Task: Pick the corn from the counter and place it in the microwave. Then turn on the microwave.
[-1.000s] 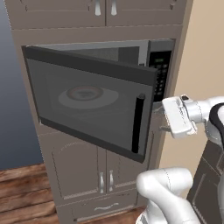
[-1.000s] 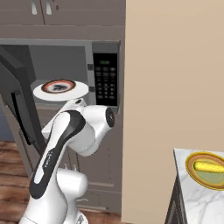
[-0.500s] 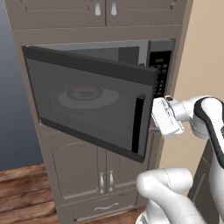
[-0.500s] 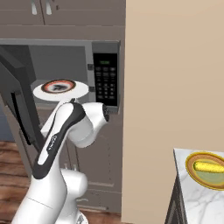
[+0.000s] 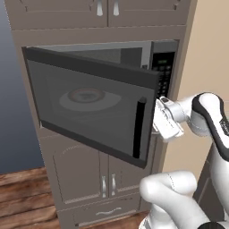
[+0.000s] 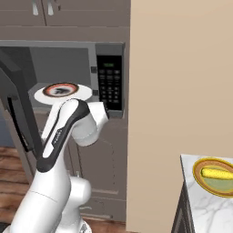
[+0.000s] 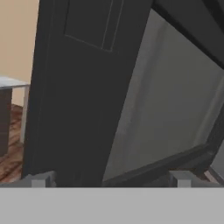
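Microwave door half open; gripper w/ jaws spread, empty, at door's free edge. Corn lies in dish on counter, 4 o'clock in right base view.

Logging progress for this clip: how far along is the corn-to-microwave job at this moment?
Done: the microwave door stands partly open, with the white plate showing inside.

In hand: the gripper is open and empty, next to the door's handle edge.

Left: the corn lies in a dish on the counter, not yet picked. Placing it inside, shutting the door and starting the microwave remain.
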### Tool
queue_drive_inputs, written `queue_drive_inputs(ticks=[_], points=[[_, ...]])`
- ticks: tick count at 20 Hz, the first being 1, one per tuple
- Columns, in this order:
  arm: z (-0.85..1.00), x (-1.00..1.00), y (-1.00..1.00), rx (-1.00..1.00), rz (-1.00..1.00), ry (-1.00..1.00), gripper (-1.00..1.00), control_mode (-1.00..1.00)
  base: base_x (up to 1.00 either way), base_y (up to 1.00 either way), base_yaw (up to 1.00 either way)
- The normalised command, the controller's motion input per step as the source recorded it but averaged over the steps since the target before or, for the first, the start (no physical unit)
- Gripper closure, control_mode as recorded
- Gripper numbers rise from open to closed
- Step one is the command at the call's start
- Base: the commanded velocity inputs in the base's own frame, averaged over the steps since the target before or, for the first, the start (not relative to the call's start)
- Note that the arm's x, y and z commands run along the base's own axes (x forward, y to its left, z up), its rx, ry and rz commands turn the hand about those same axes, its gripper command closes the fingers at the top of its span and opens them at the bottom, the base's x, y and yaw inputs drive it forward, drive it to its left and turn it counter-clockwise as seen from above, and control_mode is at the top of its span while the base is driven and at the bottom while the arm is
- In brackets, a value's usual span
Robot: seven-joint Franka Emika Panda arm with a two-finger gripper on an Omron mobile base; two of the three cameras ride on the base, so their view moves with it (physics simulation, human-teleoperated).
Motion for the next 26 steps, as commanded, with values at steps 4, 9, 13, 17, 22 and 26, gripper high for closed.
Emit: queue_drive_inputs(ticks=[4,9,13,17,22,26], points=[[-0.05,0.0,0.37,0.0,0.14,-0.08,-1.0,-1.0,0.0,0.0,0.0],[-0.07,-0.02,0.47,0.0,0.11,-0.08,-1.0,-1.0,0.0,0.0,0.0],[-0.07,-0.03,0.51,0.0,0.08,-0.09,-1.0,-1.0,0.0,0.0,0.0],[-0.03,-0.1,0.49,0.0,0.08,-0.11,-1.0,-1.0,0.0,0.0,0.0],[0.0,-0.15,0.48,0.0,0.08,-0.11,-1.0,-1.0,0.0,0.0,0.0],[0.0,-0.13,0.45,0.0,0.06,-0.09,-1.0,-1.0,0.0,0.0,0.0]])
